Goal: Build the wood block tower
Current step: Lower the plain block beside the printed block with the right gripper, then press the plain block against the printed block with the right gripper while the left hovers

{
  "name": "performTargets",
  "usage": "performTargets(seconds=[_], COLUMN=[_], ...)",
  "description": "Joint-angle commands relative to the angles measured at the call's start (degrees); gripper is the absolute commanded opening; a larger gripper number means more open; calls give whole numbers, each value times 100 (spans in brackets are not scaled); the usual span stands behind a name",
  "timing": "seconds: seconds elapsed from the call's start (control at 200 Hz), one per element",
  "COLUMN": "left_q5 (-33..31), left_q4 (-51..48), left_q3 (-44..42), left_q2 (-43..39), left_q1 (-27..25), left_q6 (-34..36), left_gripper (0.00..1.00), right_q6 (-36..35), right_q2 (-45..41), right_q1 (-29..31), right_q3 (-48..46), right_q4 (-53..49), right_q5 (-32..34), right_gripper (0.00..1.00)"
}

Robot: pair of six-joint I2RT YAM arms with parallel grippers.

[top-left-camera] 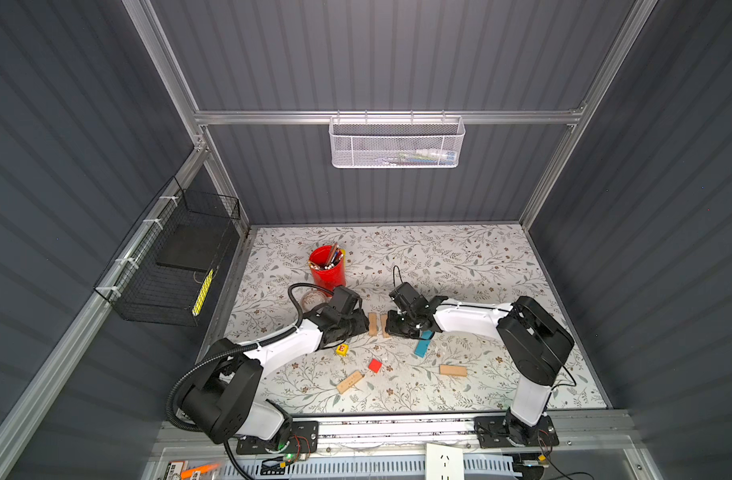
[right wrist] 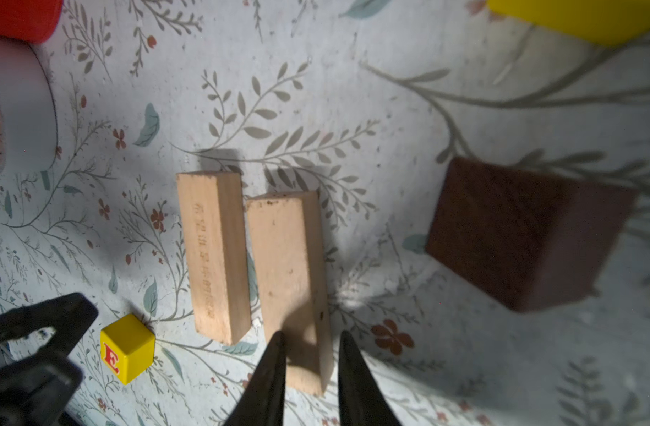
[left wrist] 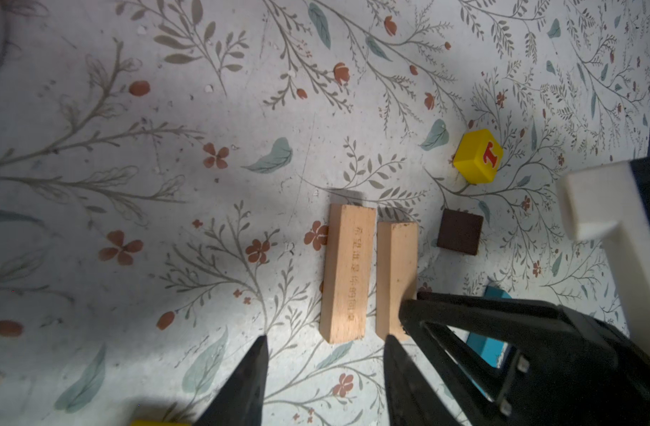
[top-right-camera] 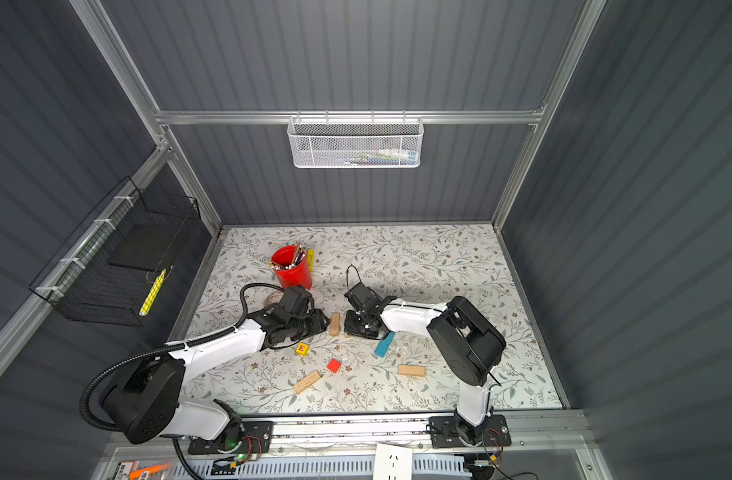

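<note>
Two tan planks are laid side by side, almost touching, at mid-table between the grippers, both running far to near. The left one, the lettered tan plank point(left wrist: 347, 273), is stamped along its length with a line of small characters that cannot be read. The plain tan plank point(right wrist: 290, 280) to its right shows only dark specks.

The left gripper point(left wrist: 326, 336) is seen released: its jaws stand well apart, with the near end of the lettered tan plank just beyond the gap. The right gripper point(right wrist: 311, 332) is held with jaws narrowly parted over the near end of the plain tan plank; whether that plank is pinched cannot be told.

The E cube point(top-right-camera: 302, 348), yellow with a red "E", is set near-left of the pair. The T cube point(left wrist: 478, 156), yellow with a red "T", and the brown roof piece point(left wrist: 459, 231) are placed right of the pair, hidden under the right arm in both top views. The blue plank point(top-left-camera: 423, 344) lies near-right of the pair, and the red cube point(top-left-camera: 375, 365) nearer still. Nearest are the marked tan plank point(top-left-camera: 349, 381), whose row of marks is too small to read, and the right tan plank point(top-left-camera: 453, 370).

Each block rests singly on the floral table point(top-left-camera: 459, 257). At far left a red cup point(top-left-camera: 326, 270) of pencils is stood, with a tape roll point(right wrist: 21, 110) beside it whose orange print is illegible.
</note>
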Motion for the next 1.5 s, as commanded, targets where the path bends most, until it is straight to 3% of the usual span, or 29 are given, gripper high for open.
performTargets(seconds=[0.0, 0.43, 1.496], left_q5=[133, 265, 700], left_q4=[53, 98, 550], left_q3=[82, 154, 282], left_q2=[127, 454, 940], left_q1=[52, 58, 93], left_q6=[29, 120, 213], left_gripper=[49, 41, 27], right_q6=[-3, -52, -171], right_q2=[149, 398, 260], right_q1=[-45, -104, -89], right_q3=[-22, 129, 82], right_q4=[37, 125, 86], right_q5=[-21, -48, -223], right_gripper=[25, 17, 14])
